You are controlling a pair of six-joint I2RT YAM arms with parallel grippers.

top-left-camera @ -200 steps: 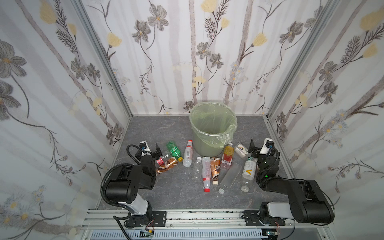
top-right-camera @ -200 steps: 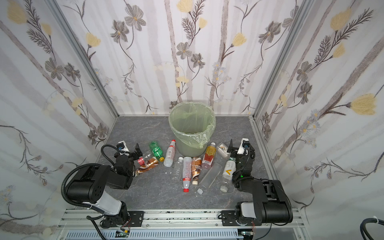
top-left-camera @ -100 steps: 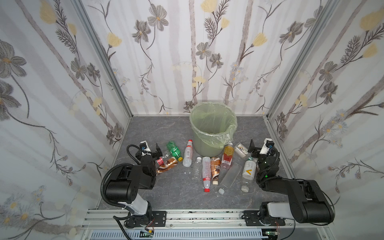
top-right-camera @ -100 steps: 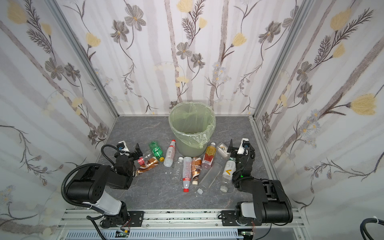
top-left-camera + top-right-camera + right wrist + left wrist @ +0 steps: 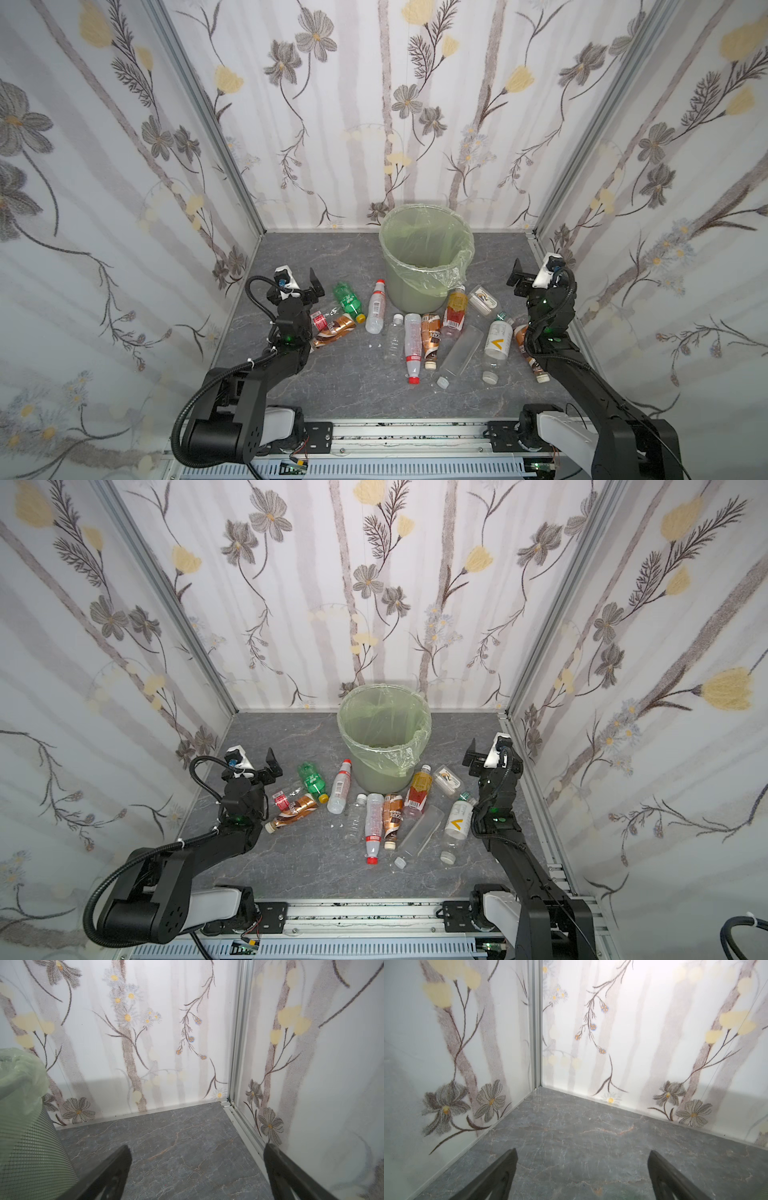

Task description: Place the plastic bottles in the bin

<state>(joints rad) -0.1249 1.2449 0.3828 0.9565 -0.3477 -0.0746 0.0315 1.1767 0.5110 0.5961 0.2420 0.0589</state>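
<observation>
The bin (image 5: 409,291) (image 5: 374,776), pale grey-green with a light green bag, stands at the back middle; it also shows in the right wrist view (image 5: 25,1126). Several plastic bottles lie on the floor in front of it: a green one (image 5: 349,301), a brown coffee one (image 5: 334,328), a red-capped clear one (image 5: 412,345), an amber tea one (image 5: 455,309), a white-labelled one (image 5: 498,340). My left gripper (image 5: 299,286) (image 5: 582,1153) hangs open and empty just left of the green bottle. Right of the pile, my right gripper (image 5: 534,276) (image 5: 197,1149) is open and empty too.
Flower-patterned walls close the cell on three sides, with metal corner posts (image 5: 535,1022) (image 5: 239,1043). The floor (image 5: 332,374) is dark grey marble. A rail (image 5: 395,432) with both arm bases runs along the front edge. Another brown bottle (image 5: 525,345) lies against the right arm.
</observation>
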